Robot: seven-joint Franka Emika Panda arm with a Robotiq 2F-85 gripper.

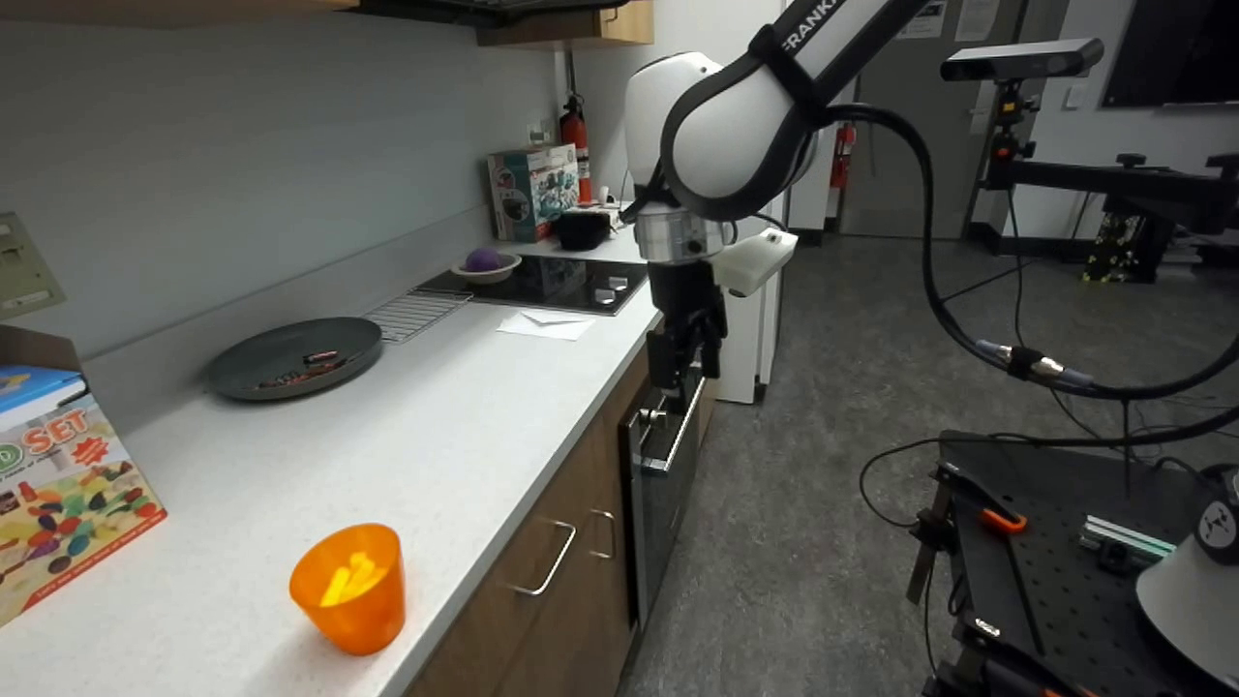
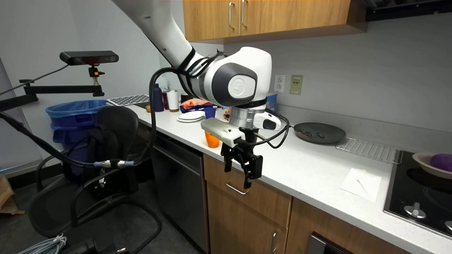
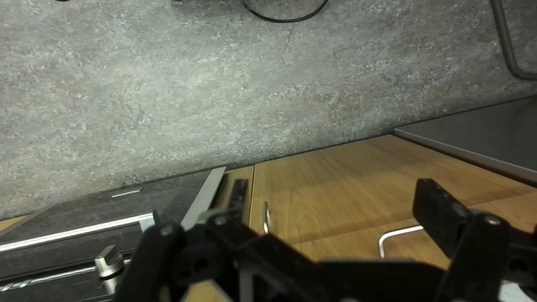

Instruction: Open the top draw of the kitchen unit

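Away to the left in an exterior view, a black bracket [image 2: 63, 90] carries a dark camera [image 2: 89, 58], followed by a blue bin [image 2: 69, 121] with a blue liner [image 2: 76, 107] and a black chair [image 2: 120, 121]. Next comes a black appliance [image 2: 180, 190] set under the long white worktop [image 2: 300, 165], on which stand a dark bottle [image 2: 159, 100], a white tumbler [image 2: 173, 100] and stacked white plates [image 2: 191, 116]. An orange cup [image 2: 212, 140], partly covered in that view, stands close to the front edge; yellow pieces [image 1: 353, 578] show inside it in an exterior view. Then the white arm [image 2: 242, 83] reaches down, its claw [image 2: 240, 173] hanging with both fingers [image 2: 257, 167] pointing downward and spread wide. Behind the claw is the top drawer [image 2: 268, 199], a brown wood front with a silver bar handle [image 2: 236, 188], closed flush beneath the worktop in the kitchen unit [image 2: 243, 222]. In the wrist view part of that handle shows farther off, between the two spread fingers; the claw is apart from it. Rightward, a dark pan [image 2: 325, 135] holding small bits [image 2: 306, 133] rests on the worktop, with a white sheet of paper [image 2: 362, 183] nearer the front edge and a wire rack [image 2: 369, 150] just beside the pan. Finally, a black hob [image 2: 409, 192] with silver knobs [image 2: 415, 212] bears a pale bowl [image 2: 425, 165] holding a round purple object [image 2: 442, 162].
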